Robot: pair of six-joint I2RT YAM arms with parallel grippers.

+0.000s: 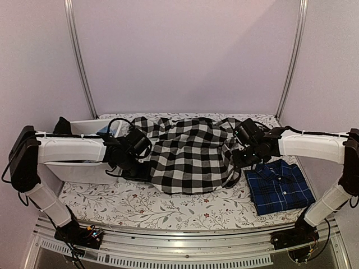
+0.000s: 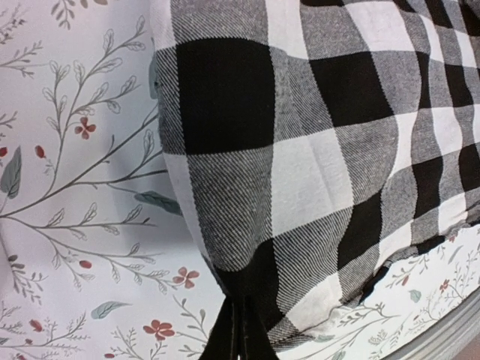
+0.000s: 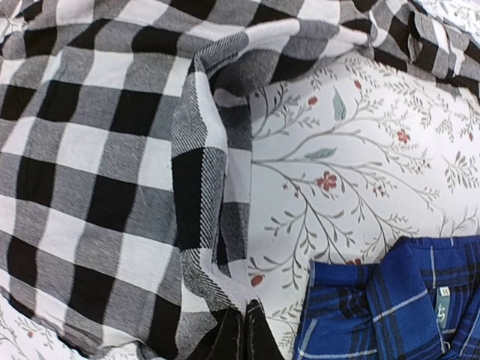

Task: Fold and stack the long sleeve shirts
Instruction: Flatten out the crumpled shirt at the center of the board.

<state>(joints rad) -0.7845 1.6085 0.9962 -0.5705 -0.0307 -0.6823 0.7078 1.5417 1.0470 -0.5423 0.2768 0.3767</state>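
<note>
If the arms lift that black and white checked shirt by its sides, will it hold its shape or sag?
Probably sag: the checked shirt drapes in soft folds between the left gripper and right gripper, both pinched shut on its edges. It looks like thin woven cloth, so it is likely light and easy to raise.

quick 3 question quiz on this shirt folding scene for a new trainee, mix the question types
1. True or false: the navy blue plaid cloth shirt lies folded on the floral table cover near the right arm.
2. The left gripper is shut on: A) the black-and-white buffalo check cloth shirt; B) the navy shirt; C) nothing.
3. Short answer: which shirt is not yet folded?
Key: 1 true; 2 A; 3 the buffalo check shirt.
</note>
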